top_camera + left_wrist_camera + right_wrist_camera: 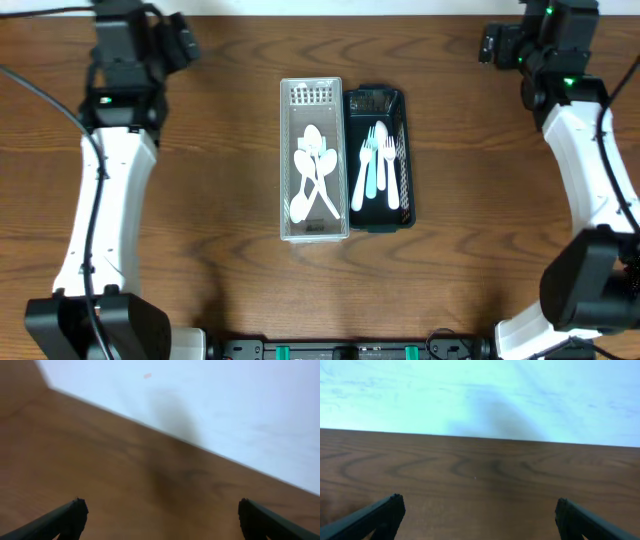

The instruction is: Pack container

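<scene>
Two trays sit touching, long sides together, at the middle of the bench: a clear tray on the left arm's side and a dark tray on the right arm's side. White spoons lie crossed in a loose heap in the clear tray. Forks, white with one pale blue, lie roughly parallel in the dark tray, with a white spoon among them, so the cutlery is not fully sorted by kind. I see nothing loose on the bench around them, which suggests the packing is either finished or waiting on some step I cannot make out.

Left arm and right arm stand at the far corners, well apart from the trays, probably to leave the middle open to the overhead camera. The left jaws gape wide with nothing between them, a fingertip at each lower corner of the wrist view, over bare wood with a pale wall beyond. The right jaws are spread just as wide and hold nothing, fingertips framing the same bare wood.
</scene>
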`<state>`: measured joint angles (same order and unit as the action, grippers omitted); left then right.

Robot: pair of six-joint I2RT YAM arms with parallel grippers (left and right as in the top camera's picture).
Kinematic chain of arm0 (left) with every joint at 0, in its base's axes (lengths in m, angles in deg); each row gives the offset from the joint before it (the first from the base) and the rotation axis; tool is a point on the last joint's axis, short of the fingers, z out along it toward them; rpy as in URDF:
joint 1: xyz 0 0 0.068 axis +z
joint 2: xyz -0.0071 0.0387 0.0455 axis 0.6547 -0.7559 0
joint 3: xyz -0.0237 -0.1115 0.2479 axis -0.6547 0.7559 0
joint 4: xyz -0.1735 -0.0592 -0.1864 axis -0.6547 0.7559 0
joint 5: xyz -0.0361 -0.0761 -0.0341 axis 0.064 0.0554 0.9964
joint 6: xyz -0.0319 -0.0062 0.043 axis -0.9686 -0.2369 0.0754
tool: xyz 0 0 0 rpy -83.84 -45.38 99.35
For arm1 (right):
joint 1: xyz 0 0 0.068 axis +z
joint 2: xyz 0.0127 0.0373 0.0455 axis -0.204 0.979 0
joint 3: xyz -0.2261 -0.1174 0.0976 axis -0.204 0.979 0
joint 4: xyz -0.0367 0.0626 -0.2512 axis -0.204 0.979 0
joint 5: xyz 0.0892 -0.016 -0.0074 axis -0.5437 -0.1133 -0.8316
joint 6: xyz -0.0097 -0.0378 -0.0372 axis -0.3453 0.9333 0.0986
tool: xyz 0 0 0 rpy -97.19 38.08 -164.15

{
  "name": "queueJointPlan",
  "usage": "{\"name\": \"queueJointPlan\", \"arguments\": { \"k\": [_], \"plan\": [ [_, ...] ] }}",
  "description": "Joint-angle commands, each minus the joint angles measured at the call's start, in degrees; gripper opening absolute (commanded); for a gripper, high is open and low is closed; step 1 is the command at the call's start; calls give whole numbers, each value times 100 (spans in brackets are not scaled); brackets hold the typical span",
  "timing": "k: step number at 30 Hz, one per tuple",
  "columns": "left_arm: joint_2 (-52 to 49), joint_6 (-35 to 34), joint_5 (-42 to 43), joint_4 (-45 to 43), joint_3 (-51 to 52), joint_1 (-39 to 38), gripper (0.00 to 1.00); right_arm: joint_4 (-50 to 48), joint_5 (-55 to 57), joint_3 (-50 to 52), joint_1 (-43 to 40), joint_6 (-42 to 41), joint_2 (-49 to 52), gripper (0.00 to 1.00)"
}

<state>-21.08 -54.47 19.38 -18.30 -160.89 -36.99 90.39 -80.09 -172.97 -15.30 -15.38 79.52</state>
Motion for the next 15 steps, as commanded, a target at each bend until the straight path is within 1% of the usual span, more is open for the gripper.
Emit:
{"name": "queueJointPlan", "arguments": {
  "k": [1,7,12,15],
  "plan": [
    [55,490,-33,22,85,122,98,232,-37,-2,-63,52,-114,99],
    [581,540,-33,22,612,118,98,254,-37,275,-348,72,-693,99],
    [1574,538,-35,-343,1808,111,98,-11,-39,1084,-533,68,-1451,99],
    [2498,533,-33,-741,2796,98,98,-238,-39,1821,-581,-37,-1869,99]
  ]
}}
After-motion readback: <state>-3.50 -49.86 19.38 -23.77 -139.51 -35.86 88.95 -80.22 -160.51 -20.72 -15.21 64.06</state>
